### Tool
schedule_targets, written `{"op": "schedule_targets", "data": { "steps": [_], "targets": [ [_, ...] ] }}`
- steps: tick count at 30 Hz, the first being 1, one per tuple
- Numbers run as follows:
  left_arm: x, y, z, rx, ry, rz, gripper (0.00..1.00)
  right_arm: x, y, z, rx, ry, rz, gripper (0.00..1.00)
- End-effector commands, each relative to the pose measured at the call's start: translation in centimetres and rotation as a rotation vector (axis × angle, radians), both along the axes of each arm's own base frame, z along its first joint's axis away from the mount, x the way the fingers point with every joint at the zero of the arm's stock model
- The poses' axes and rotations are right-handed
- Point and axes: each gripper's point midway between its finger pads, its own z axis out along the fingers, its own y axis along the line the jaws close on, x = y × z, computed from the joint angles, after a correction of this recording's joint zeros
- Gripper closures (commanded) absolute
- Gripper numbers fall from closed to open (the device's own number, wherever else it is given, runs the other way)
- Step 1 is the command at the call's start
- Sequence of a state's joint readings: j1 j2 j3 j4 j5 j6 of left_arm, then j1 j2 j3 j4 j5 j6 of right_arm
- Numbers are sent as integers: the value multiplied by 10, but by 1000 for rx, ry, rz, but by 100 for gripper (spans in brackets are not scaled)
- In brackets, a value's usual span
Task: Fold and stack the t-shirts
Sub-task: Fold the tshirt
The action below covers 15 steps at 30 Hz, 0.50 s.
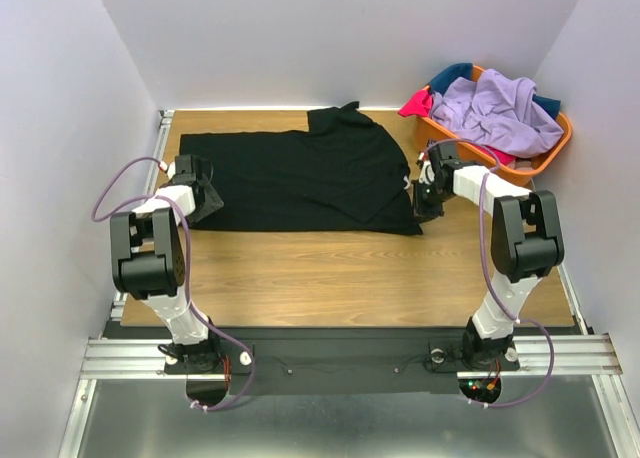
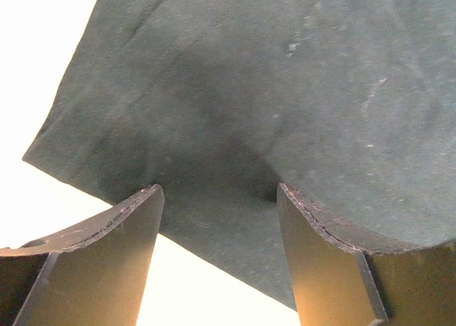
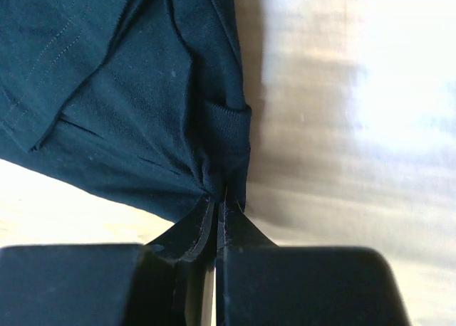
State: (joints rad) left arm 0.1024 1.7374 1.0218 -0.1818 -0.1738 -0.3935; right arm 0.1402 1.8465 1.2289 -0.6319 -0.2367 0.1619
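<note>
A wood-grain table (image 1: 300,268) sits inside pale, plain walls, with a metal rail along its near edge where the two arms are bolted. At the far left, the left gripper (image 2: 217,191) rests at the left edge of a black cloth short-sleeved t-shirt (image 1: 300,178); its jaws are spread wide, the dark fabric shows between and beyond the fingers, and nothing is pinched. The black t-shirt lies spread flat across the far half of the table, stretching from that gripper towards the right, with one sleeve angled up towards the back wall. At the shirt's near right corner, the right gripper (image 3: 216,200) has its jaws pressed tight together on a bunched fold of the black cloth, which puckers into creases at the fingertips. Further right, in the back corner, stands an orange plastic basket (image 1: 540,163) heaped with crumpled shirts: a pink-red one (image 1: 417,103) hanging over the left rim, a teal one (image 1: 450,75) behind it, and a lavender one (image 1: 500,113) on top.
</note>
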Motion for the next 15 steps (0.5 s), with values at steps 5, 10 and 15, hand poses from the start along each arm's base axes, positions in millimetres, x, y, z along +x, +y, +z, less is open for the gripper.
{"op": "schedule_targets", "data": {
  "steps": [5, 10, 15],
  "targets": [
    [-54, 4, 12, 24, 85, 31, 21, -17, -18, 30, -88, 33, -43, 95],
    [-34, -12, 66, 22, -54, 16, 6, 7, -17, 73, -89, -65, -40, 49],
    [-5, -59, 104, -18, -156, -77, 6, 38, -2, 117, -49, -206, -13, 39]
  ]
}}
